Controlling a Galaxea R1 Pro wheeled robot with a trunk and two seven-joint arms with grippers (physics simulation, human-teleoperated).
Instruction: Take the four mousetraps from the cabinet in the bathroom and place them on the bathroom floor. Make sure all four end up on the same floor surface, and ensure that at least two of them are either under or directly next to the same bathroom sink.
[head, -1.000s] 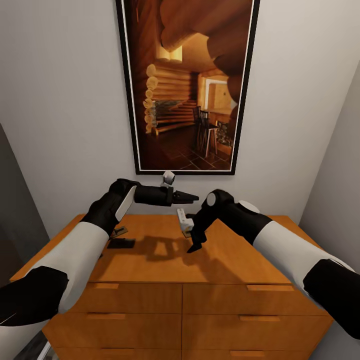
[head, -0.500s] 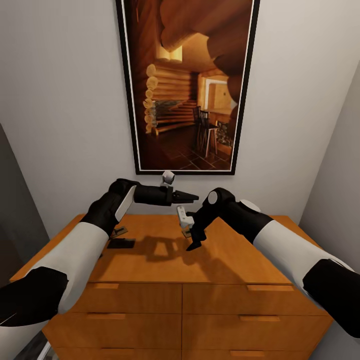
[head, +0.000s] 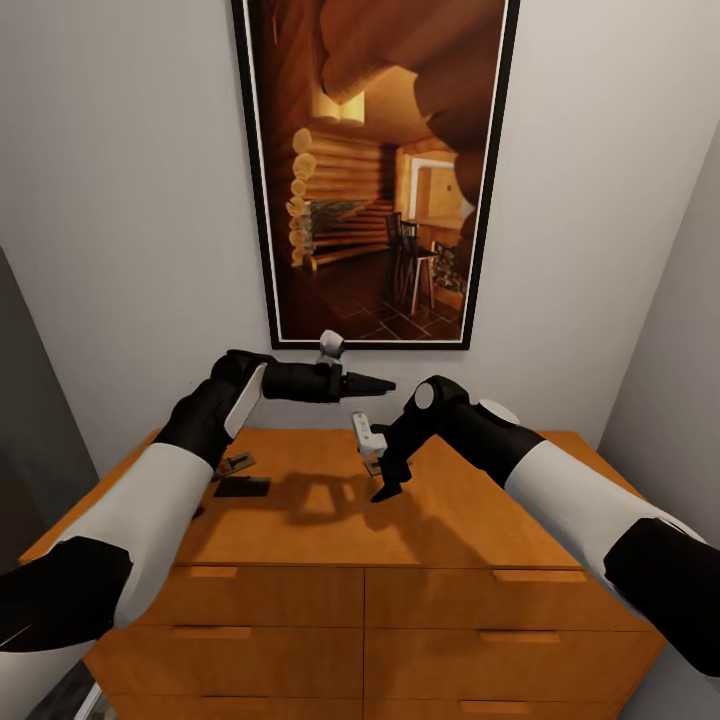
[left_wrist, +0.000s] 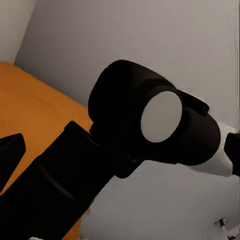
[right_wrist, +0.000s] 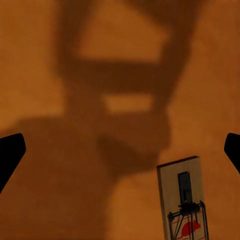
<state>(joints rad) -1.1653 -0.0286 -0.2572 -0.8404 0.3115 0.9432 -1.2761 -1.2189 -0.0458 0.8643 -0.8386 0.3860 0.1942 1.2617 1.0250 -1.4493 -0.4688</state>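
A narrow white-walled corner holds the cabinet (head: 360, 520), an orange-brown chest whose top is the working surface, under a tall framed picture (head: 375, 170) of a log-cabin room.

The right claw (head: 385, 492) points down over the middle of the surface. In the right wrist view its black fingertips (right_wrist: 11, 150) stand far apart at the two edges with nothing between them, so it is wide open and empty. A mousetrap (right_wrist: 182, 200) lies flat on the wood below it, off to one side of the gap, not centred. At the left end of the surface lie two more small dark mousetraps (head: 240, 476), close together near the left forearm.

The left claw (head: 382, 384) hangs level above the far edge, its tips drawn to a point and holding nothing that I can see.

The risk is a missed grasp: the trap is thin and flat, so a descent without recentring would likely land one finger on it or skid it across the wood, perhaps setting off its spring. The two wrists are also near each other over the middle, so a sideways correction by the right arm could bump the left.
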